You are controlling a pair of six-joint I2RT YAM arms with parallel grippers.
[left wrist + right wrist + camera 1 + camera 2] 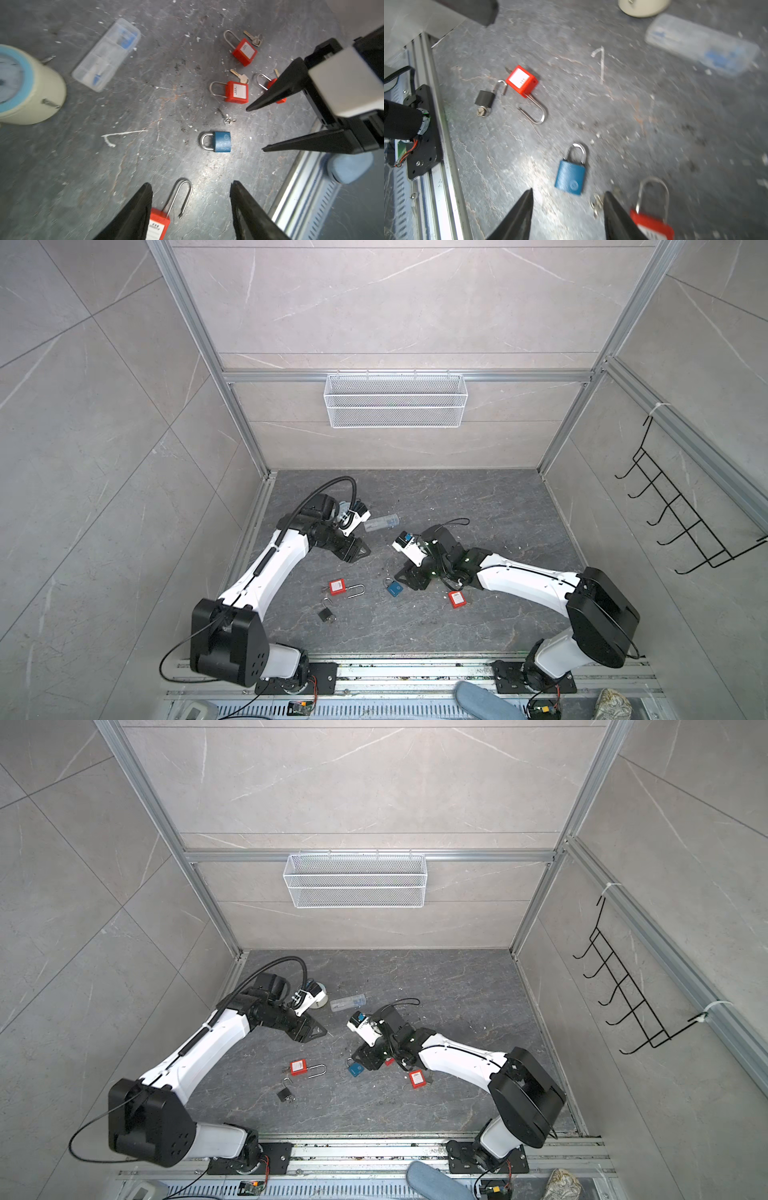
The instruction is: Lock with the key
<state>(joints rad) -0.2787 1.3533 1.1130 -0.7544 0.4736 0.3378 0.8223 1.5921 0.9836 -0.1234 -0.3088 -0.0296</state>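
Note:
A blue padlock (222, 141) lies flat on the dark floor with its shackle closed, seen in both top views (394, 587) (355, 1069). A small silver key (227, 120) lies loose beside it, apart from it (596, 204). My left gripper (191, 182) hovers open and empty above a red padlock (159, 222) whose long shackle is swung open. My right gripper (568, 190) is also open and empty, just above the blue padlock (570, 177), the key close by one finger.
Red padlocks with keys (236, 92) (244, 52) lie near the right gripper (255, 129). A black padlock (485, 98) has its shackle open. A clear plastic box (107, 55) and a round alarm clock sit farther back. A wire basket (395, 400) hangs on the rear wall.

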